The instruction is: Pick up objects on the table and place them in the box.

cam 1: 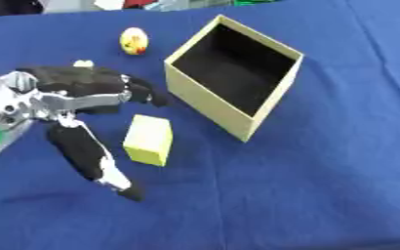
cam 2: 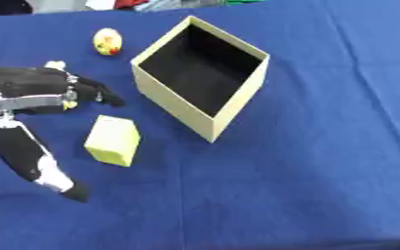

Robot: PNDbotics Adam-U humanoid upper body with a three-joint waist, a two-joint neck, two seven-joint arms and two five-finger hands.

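A pale yellow block point(cam 1: 149, 139) lies on the blue cloth just left of the open cardboard box point(cam 1: 212, 105), whose black inside shows nothing in it. My left hand point(cam 1: 75, 93) comes in from the left, open, its fingers point(cam 1: 144, 93) stretched above the block and its thumb point(cam 1: 97, 163) reaching down past the block's left side; it does not touch the block. A small yellow egg-shaped toy with red marks point(cam 1: 134, 40) sits farther back, left of the box. A small white thing point(cam 1: 83, 63) peeks out behind my hand. My right hand is out of sight.
The blue cloth point(cam 1: 323, 185) covers the whole table and stretches bare to the right of the box and toward the front. Coloured odds and ends point(cam 2: 144, 4) lie along the far edge.
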